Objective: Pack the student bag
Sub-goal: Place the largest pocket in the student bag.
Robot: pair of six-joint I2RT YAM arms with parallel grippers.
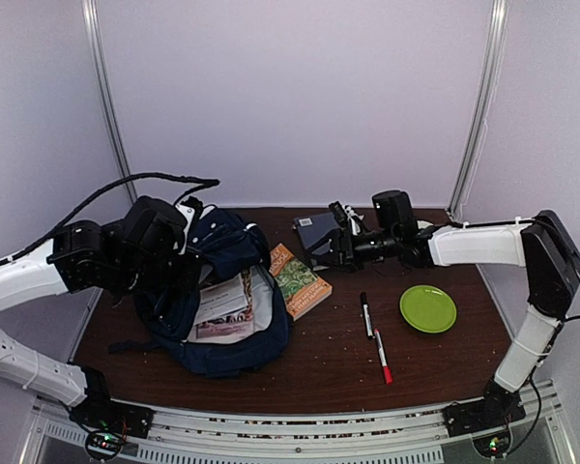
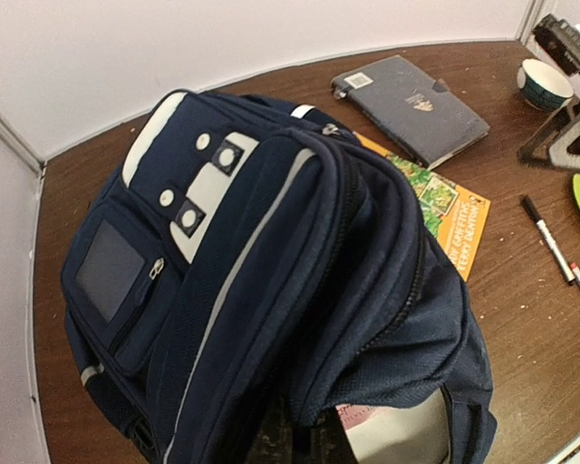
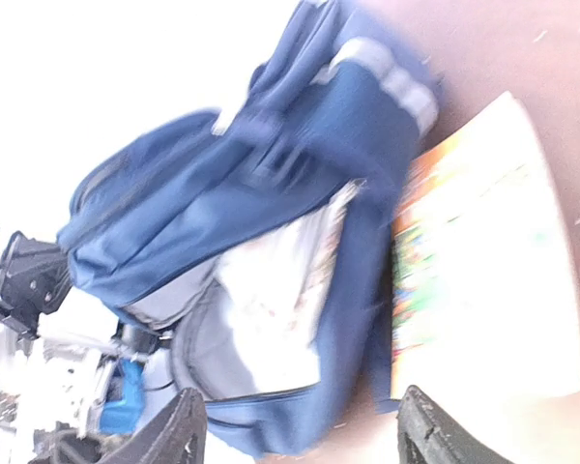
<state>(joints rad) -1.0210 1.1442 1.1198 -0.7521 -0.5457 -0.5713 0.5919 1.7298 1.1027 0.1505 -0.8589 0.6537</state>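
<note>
I see an orange book (image 1: pixel 300 280) just right of the student bag (image 1: pixel 227 333), with a grey notebook (image 1: pixel 314 230), black marker (image 1: pixel 366 314), red marker (image 1: pixel 383 356) and green plate (image 1: pixel 427 308) further right. The bag fills the table's (image 1: pixel 445 362) left half, long axis near-to-far, mouth facing right. My left gripper (image 1: pixel 191 259) is closed at its top. My right gripper (image 3: pixel 300 425) is wide and empty.

Top external: fixed high behind my arm bases, looking down and forward over the whole worktop (image 1: pixel 329 360) to the back wall. Widest, farthest view. Left wrist: very close above the student bag (image 2: pixel 271 290), facing down and out to my right, catching grey notebook (image 2: pixel 411 106), orange book (image 2: pixel 445 217), black marker (image 2: pixel 546 237). Right wrist: rolled sideways, blurred, washed out, near the bag's open mouth and the book, my right pincer (image 3: pixel 300 440) at the bottom edge. All three share bag and book; top and left wrist share notebook, marker.
</note>
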